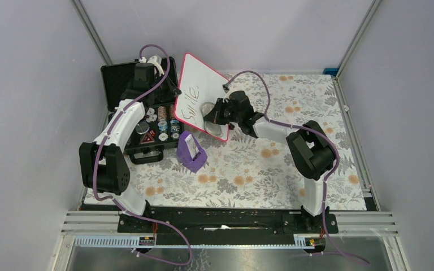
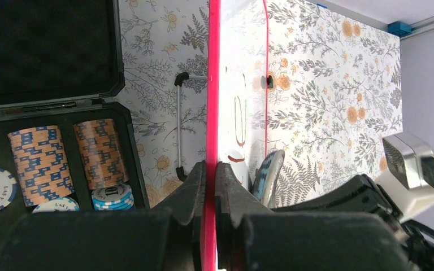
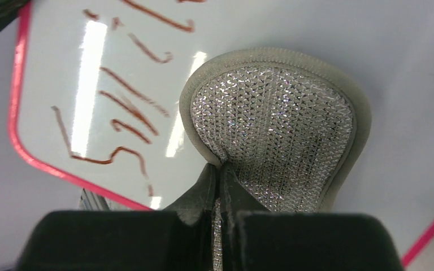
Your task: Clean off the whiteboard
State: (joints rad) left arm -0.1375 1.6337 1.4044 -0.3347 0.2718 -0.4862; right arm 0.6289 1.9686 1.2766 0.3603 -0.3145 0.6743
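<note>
The whiteboard (image 1: 206,84), white with a red-pink rim, is held up tilted above the table, with dark handwriting (image 1: 194,103) on its face. My left gripper (image 1: 174,88) is shut on its rim; in the left wrist view the fingers (image 2: 211,186) clamp the red edge (image 2: 212,84). My right gripper (image 1: 211,114) is shut on a round silver sparkly eraser pad (image 3: 271,130), which is pressed flat against the board's face (image 3: 79,51). Red-brown strokes (image 3: 130,104) lie to the left of the pad. The pad's edge also shows in the left wrist view (image 2: 267,176).
An open black foam-lined case (image 1: 125,76) with stacks of poker chips (image 2: 99,152) lies left of the board. A purple holder (image 1: 192,153) with a white card stands in front of it. A floral cloth (image 1: 294,107) covers the table.
</note>
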